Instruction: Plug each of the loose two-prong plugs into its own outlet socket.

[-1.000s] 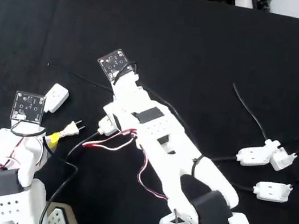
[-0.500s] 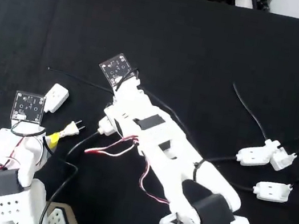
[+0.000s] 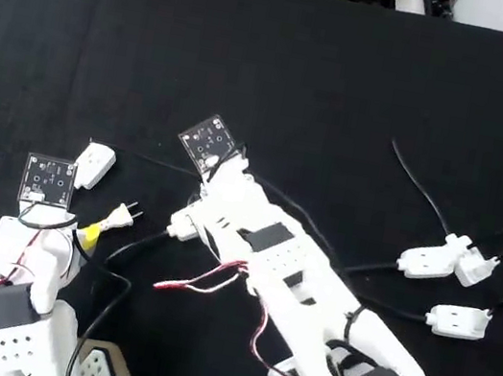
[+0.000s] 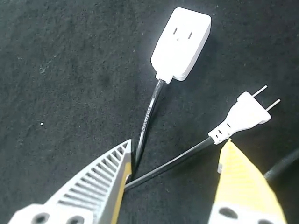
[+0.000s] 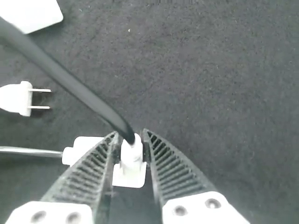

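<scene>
A white plug (image 5: 128, 170) is gripped by the right claw (image 5: 130, 136) near the middle of the table (image 3: 347, 88), while a loose plug (image 4: 245, 112) and an outlet socket (image 4: 181, 43) are seen just beyond the open left claw (image 4: 177, 145), its gap crossed by black cords (image 4: 148, 114).

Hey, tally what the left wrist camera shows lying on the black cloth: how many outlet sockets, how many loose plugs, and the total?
White rectangular plastic outlet socket: 1
White two-prong plastic plug: 1
Total: 2

white piece (image 5: 127, 169) in right end effector (image 5: 130, 136), plug/socket unclear, outlet socket (image 5: 29, 14) cut off by pic edge, blk cable (image 4: 281, 164) too
</scene>
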`<control>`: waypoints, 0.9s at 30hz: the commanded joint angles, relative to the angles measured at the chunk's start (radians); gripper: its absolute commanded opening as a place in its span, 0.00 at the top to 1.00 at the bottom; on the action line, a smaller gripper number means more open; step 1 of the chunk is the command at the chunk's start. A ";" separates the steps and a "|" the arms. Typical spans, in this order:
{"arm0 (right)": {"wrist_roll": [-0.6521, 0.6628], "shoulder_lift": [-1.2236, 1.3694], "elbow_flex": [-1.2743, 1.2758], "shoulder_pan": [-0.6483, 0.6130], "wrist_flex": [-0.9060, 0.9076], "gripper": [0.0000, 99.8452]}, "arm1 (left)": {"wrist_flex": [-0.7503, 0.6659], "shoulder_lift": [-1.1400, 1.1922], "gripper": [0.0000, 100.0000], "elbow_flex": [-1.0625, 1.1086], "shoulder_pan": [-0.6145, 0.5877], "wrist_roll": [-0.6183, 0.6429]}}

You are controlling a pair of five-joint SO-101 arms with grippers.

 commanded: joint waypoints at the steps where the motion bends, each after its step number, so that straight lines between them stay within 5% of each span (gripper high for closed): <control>1: -0.006 0.033 0.005 -0.012 -0.091 0.99 | 0.002 -0.003 0.70 -0.004 -0.008 -0.005; 13: -0.166 -0.061 0.051 -0.012 0.068 0.99 | 0.003 -0.003 0.70 -0.002 -0.008 -0.037; 27: -0.172 -0.277 0.277 -0.014 -0.044 0.99 | 0.003 -0.003 0.70 -0.002 -0.008 -0.037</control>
